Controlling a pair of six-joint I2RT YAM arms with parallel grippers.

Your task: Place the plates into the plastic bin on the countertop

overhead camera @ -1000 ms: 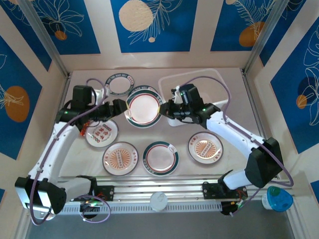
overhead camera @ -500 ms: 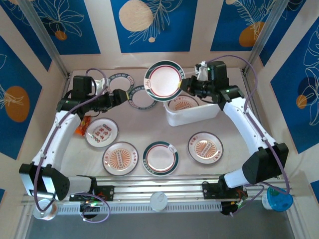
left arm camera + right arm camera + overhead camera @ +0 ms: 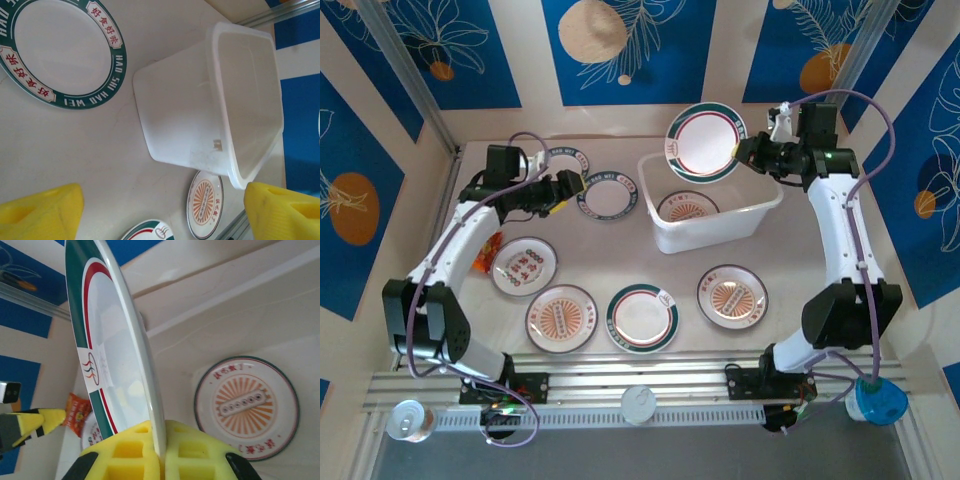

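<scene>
Care seems due, since the green-rimmed plate [image 3: 705,143], clamped at its rim in the right gripper [image 3: 742,153] and tilted above the plastic bin [image 3: 760,215], looks stiff, glossy and breakable, while the left gripper [image 3: 567,190] hangs with fingers apart over the countertop [image 3: 785,265].

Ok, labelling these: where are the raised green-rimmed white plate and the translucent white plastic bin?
Raised green-rimmed white plate [image 3: 706,143]: top view, plain centre.
Translucent white plastic bin [image 3: 180,115]: left wrist view, side wall.
</scene>
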